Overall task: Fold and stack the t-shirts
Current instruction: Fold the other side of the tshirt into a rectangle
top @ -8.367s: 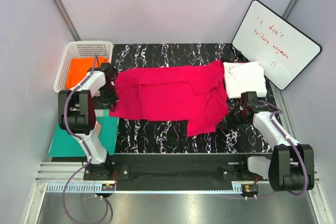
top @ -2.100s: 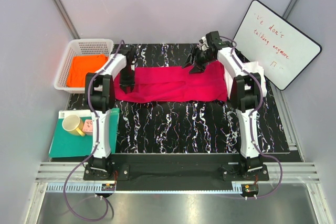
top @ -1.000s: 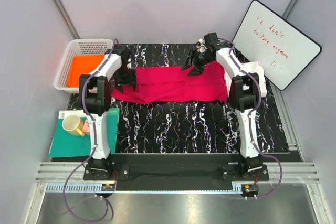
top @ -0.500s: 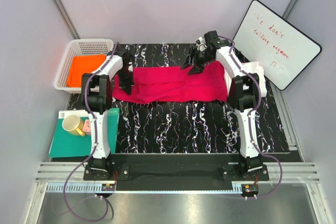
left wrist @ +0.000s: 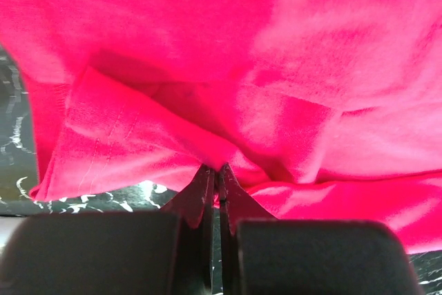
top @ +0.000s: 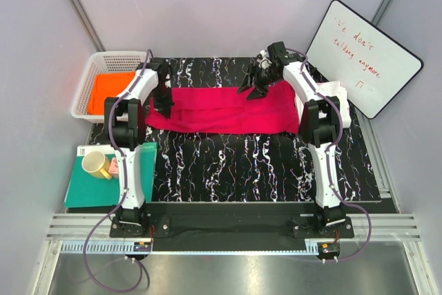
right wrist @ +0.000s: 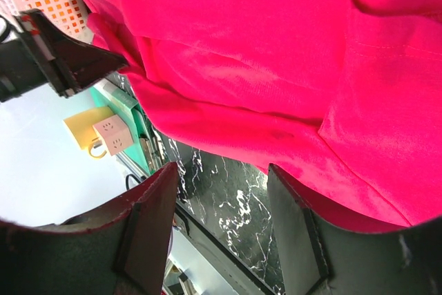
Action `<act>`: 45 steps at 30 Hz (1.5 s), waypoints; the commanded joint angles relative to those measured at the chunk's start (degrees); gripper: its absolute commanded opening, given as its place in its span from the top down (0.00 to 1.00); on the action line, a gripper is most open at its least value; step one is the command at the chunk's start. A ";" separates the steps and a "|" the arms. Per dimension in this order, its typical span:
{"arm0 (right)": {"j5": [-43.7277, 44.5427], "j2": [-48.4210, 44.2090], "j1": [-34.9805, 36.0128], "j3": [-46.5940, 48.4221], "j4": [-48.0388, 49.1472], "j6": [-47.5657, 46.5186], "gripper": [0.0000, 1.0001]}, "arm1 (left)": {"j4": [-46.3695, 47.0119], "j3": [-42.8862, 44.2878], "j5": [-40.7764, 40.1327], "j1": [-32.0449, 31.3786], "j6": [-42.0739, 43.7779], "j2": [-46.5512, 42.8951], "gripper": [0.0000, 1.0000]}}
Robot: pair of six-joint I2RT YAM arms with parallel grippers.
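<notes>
Sitting at the far left corner, just off the black marbled mat (top: 235,164), the white mesh basket (top: 84,86) holds the bright orange t-shirt (top: 110,91). The shirt lies crumpled flat and fills most of the basket floor, and its colour shows through the lattice in the right wrist view too.

The crimson-pink t-shirt (top: 221,110) is outside any container. It lies on the far half of the mat, folded into a long band running left to right.

The left gripper (top: 165,108) is at the band's left end, close to the basket's right wall. Its jaws are pressed together, and in the left wrist view the cloth's folds gather at the fingertips, so it is pinching the shirt's edge.

The right gripper (top: 252,90) hangs over the band's far edge, right of the middle. Its jaws stand apart with nothing between them, and the crimson cloth shows beyond them.

The white t-shirt (top: 340,96) lies folded at the band's right end, partly hidden behind the right arm. It sits just beside the whiteboard (top: 362,56), which bears red handwriting.

At the near left, beside the mat, lies the teal-green board (top: 90,191). A yellow mug (top: 95,164) stands on it with its mouth up, and I cannot tell whether it holds anything. A small pink block (top: 114,166) sits just beside the mug.
</notes>
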 commanded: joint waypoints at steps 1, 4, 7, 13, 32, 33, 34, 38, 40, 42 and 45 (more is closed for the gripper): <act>0.26 -0.61 1.05 -0.42 -0.22 -1.35 0.38 | 0.77 2.64 -1.72 0.95 -1.35 -4.71 1.00; 0.44 -0.70 1.05 -0.77 -0.22 -1.35 0.38 | 0.60 3.25 -1.63 1.04 -1.17 -4.79 1.00; 0.52 -0.44 1.05 -0.69 -0.22 -1.26 0.38 | 1.12 2.81 -3.02 1.04 -1.44 -6.02 1.00; 0.35 0.09 1.05 -0.51 -0.31 -1.00 0.38 | 1.65 3.25 -4.00 1.56 -2.14 -6.29 1.00; 3.86 -1.05 0.97 -2.97 -1.36 -2.40 0.38 | 0.60 16.79 0.48 4.73 -5.66 5.92 0.41; 4.39 -1.05 1.05 -2.88 -1.89 -2.49 0.38 | 0.42 17.22 0.57 4.73 -5.57 6.28 0.26; 5.00 -1.14 1.05 -2.88 -2.24 -2.58 0.39 | 0.34 17.14 0.48 4.73 -5.31 6.37 0.13; 9.74 -2.54 1.05 -2.88 -3.74 -3.10 0.42 | 0.33 16.70 -0.22 4.73 -4.34 4.70 0.01; 11.76 -4.82 1.05 -3.32 -3.65 -4.15 0.45 | 1.03 16.26 0.13 4.55 -3.38 2.52 0.01; 15.01 -6.49 0.97 -3.93 -3.65 -5.12 0.45 | 2.96 14.78 0.74 4.46 -2.58 0.66 0.01; 18.54 -9.22 1.05 -5.51 -3.65 -6.44 0.46 | 6.29 11.18 1.27 3.76 -0.74 -3.03 0.01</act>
